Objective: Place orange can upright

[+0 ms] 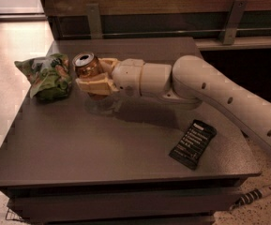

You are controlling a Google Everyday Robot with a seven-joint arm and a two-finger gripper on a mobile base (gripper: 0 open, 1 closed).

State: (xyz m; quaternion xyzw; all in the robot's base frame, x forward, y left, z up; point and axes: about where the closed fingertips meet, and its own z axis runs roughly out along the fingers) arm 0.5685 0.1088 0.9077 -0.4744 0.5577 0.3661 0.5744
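The orange can (86,67) is held in my gripper (94,76) above the left part of the grey table (102,149). The can is tilted, its silver pull-tab top facing up and towards the left. The pale fingers (95,84) close around the can's body from the right. My white arm (210,90) reaches in from the right across the table. The can's middle is hidden behind the fingers.
A green snack bag (48,76) lies just left of the can. A dark flat packet (192,144) lies at the table's right front. A wooden wall with metal brackets (94,20) runs behind the table.
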